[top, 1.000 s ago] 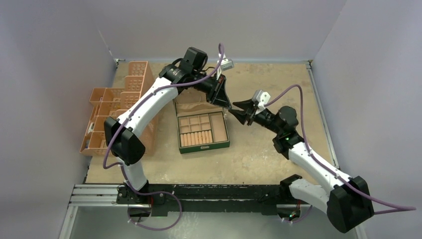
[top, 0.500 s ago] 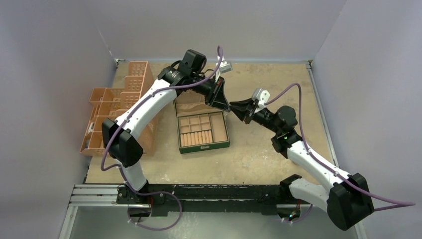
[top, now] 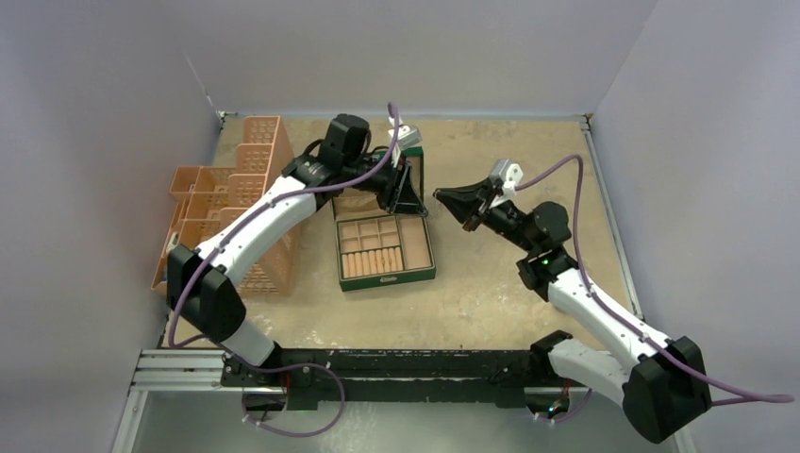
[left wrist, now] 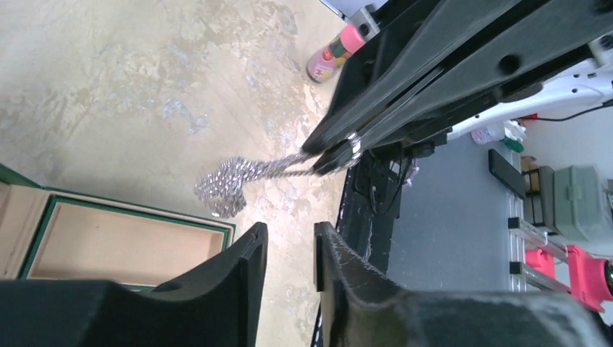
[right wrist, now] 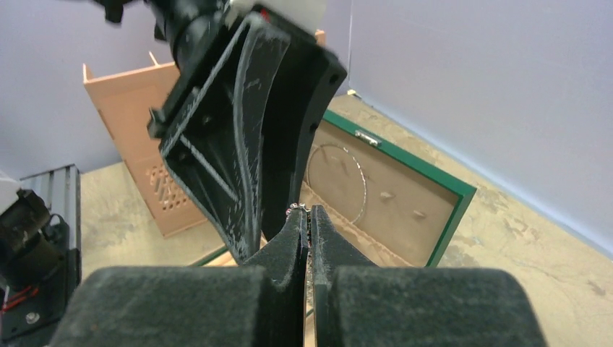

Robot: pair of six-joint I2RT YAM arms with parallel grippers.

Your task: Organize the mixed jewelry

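handover in progress above the table (top: 491, 283): my right gripper (left wrist: 335, 154) is clamping one end of the glittery silver chain (left wrist: 230, 186), which is dangling just off the far right corner of the green box (top: 385, 280). my left gripper (left wrist: 289, 242) is standing parted and empty. the next move, i judge, calls for taking hold of the dangling chain with my left gripper.

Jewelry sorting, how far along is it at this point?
Done: a wire hoop and two small pieces sit inside the lid of the green box. In hand: the right gripper is shut on the glittery chain, dangling beside the box; the left gripper is open, empty. Left: placing the chain.
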